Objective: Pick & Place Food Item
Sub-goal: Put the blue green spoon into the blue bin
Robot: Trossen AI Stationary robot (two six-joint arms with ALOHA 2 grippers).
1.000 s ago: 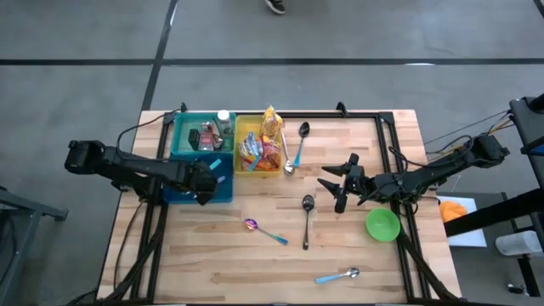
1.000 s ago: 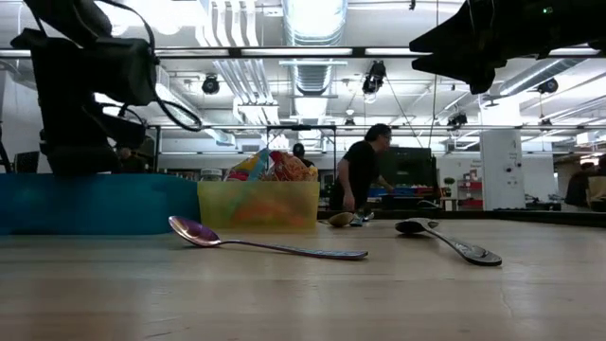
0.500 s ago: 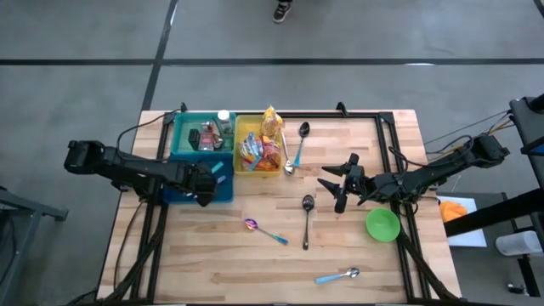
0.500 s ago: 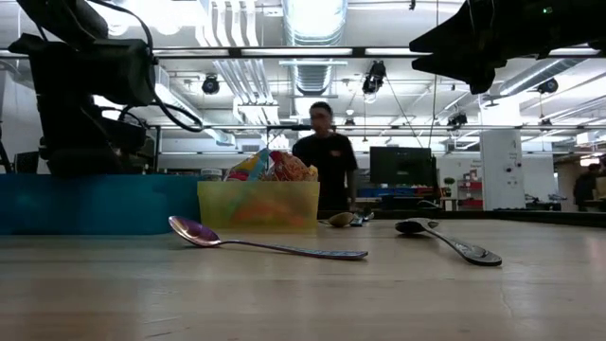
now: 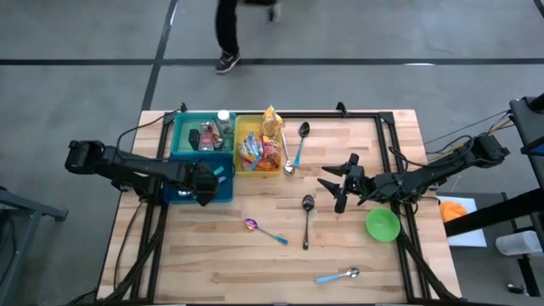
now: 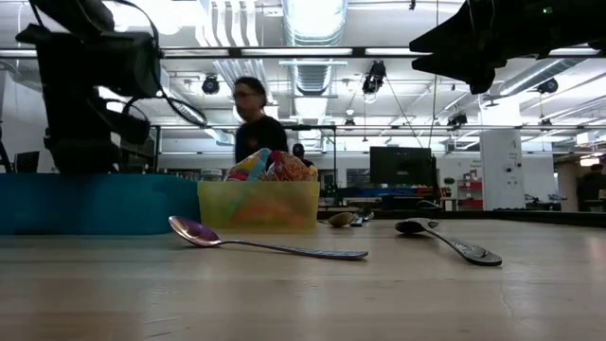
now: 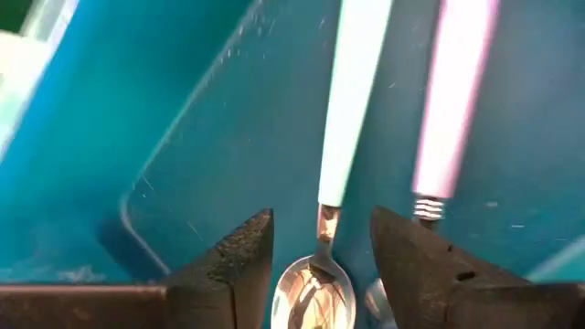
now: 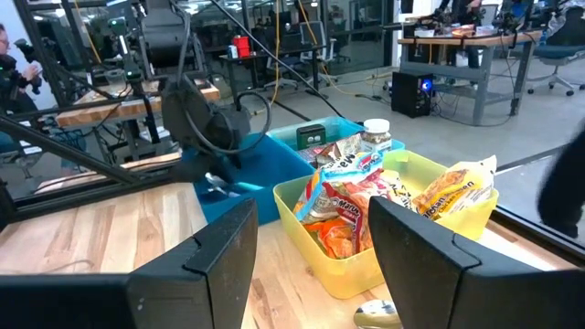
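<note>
Wood table in an open lab, person walking past the far edge.

L gripper sits down in the teal bin, near-side compartment, jaws part open w/ a gap both sides of a mint-handled spoon lying between them, so nothing clamped. Pink-handled spoon lies just beside it.

R gripper hovers mid-table, fingers apart, empty, near the black spoon and green bowl.

Food items = snack packets heaped in the yellow bin, right next to the teal one. More spoons are loose on the table.

Handling guess: packets light, soft, crinkly film, prob slippery and will deform under squeeze (contents likely crushable, so go easy on force). Best hold is a pinch on a top seam or crimped edge of the uppermost packet sticking above the rim, not the puffy middle. Packets overlap, so one may drag a neighbor out.
</note>
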